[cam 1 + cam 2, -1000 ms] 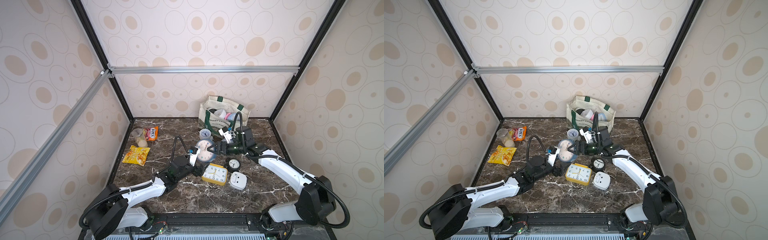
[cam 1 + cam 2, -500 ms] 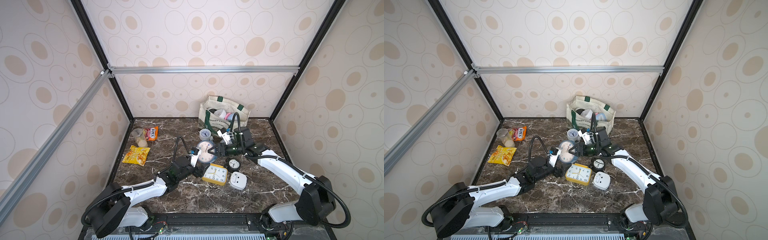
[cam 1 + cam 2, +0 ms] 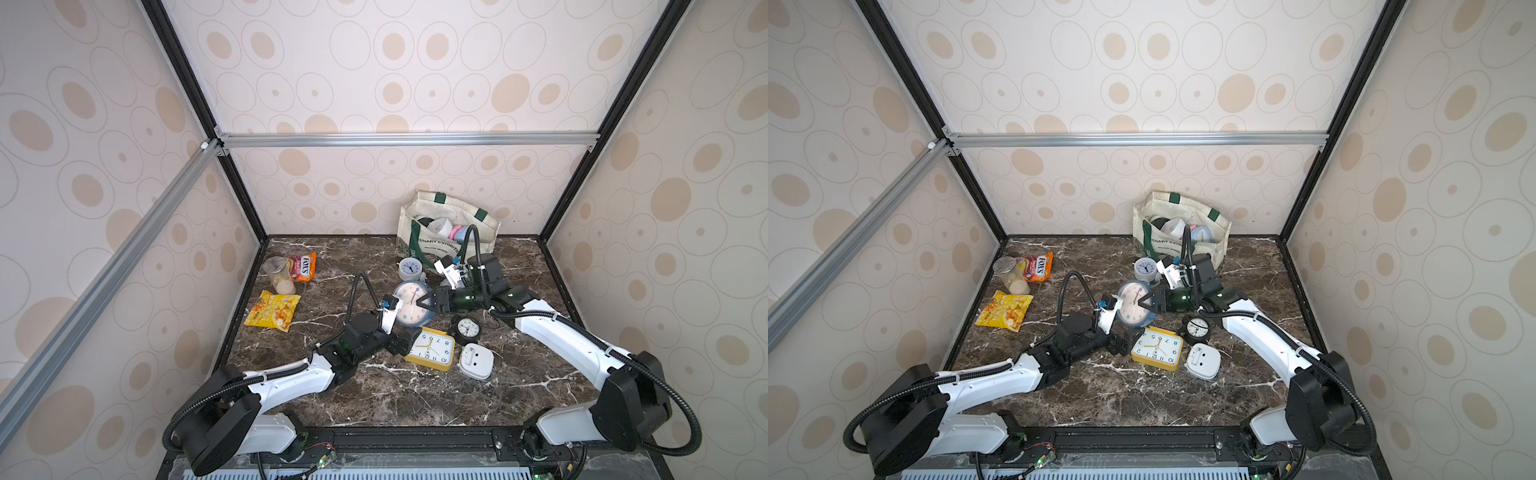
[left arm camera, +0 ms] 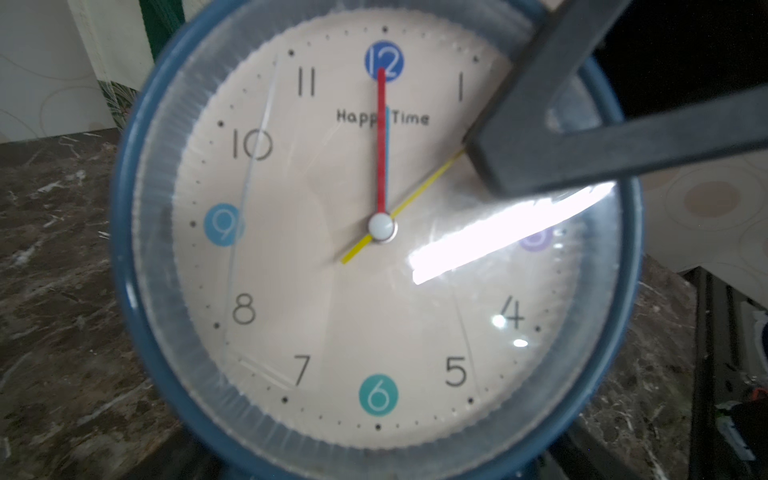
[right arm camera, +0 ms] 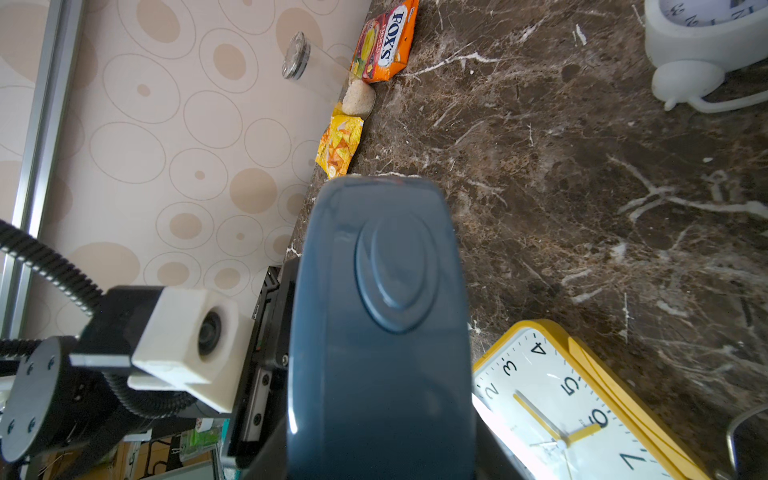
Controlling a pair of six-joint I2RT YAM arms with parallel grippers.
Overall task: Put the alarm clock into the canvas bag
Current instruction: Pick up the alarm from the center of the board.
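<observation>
Marble tabletop (image 3: 374, 395); right end effector (image 3: 424, 300) tight on alarm clock (image 3: 405, 312); left end effector (image 3: 403, 341) unclear.

You see "Happy Time", its y hidden behind the red hand, on the cream dial of the blue alarm clock (image 4: 378, 232); around it run the grey numerals 1, 4, 5, 7, 8, 10 and 11, with 12, 9 and 6 in white on coloured discs. The brand "FOX'S" crosses the orange packet (image 5: 384, 41), and the yellow clock (image 5: 573, 407) shows you black numerals 2 to 7 in the right wrist view. On the canvas bag (image 3: 436, 245), green capitals read only in part, as "ENARY EXHIBIT", while the line beneath is too small to make out.
</observation>
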